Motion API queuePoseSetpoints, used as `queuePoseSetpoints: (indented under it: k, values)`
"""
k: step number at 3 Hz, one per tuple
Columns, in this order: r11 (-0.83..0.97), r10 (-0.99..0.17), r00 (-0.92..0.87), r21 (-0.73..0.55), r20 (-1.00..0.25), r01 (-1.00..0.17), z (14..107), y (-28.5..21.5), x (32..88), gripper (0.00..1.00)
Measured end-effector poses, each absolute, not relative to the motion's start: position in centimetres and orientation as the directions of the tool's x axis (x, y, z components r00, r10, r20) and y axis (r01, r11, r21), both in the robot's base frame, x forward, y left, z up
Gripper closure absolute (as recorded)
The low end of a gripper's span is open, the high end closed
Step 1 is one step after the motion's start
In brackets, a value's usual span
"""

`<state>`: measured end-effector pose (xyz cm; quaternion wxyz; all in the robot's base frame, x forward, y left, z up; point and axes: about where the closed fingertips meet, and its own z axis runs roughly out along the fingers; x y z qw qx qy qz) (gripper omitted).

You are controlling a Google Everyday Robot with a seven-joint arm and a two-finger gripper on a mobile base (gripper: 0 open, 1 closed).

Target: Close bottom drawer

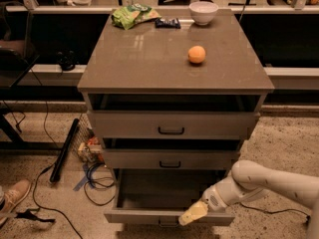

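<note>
Nearest, below the front edge of the worktop (139, 59), the bottom drawer (144, 216) stands pulled well out of the cabinet, its dark inside open to view and its slim grey front at the very bottom of the scene. The gripper (193, 213) rests at the top rim of that front panel, right of its middle, touching it or just beside it; whether the claw is wide or narrow I cannot tell. The pale arm (269, 180) reaches in from the right.

Above, the middle drawer (134, 159) sits out only a little, and the top drawer (129, 125) likewise, each with a dark gap over it and a black handle at the centre.

On the floor to the left lie a shoe (12, 197), loose cables (97, 180) and a black bar (65, 151).

On the worktop, an orange (197, 54) sits right of centre, apart from everything else. Along the far edge stand a white bowl (203, 12) towards the far right corner, a small dark packet (167, 22) just left of it, and a green bag (134, 15) near the far left corner.
</note>
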<state>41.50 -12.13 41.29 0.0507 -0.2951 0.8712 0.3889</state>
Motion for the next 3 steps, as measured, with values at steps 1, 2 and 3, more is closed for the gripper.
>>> queuePoseSetpoints:
  k: [1,2,3]
  values:
    - [0.535,-0.451,-0.863,0.705,-0.228,-0.465,34.1,-12.2,40.3,0.42]
    - [0.571,-0.420,-0.895,0.723,-0.149,-0.389,29.2,-12.6,39.0,0.63]
    - [0.611,-0.353,-0.930,0.727,-0.105,-0.314,24.1,-13.0,38.6,0.87]
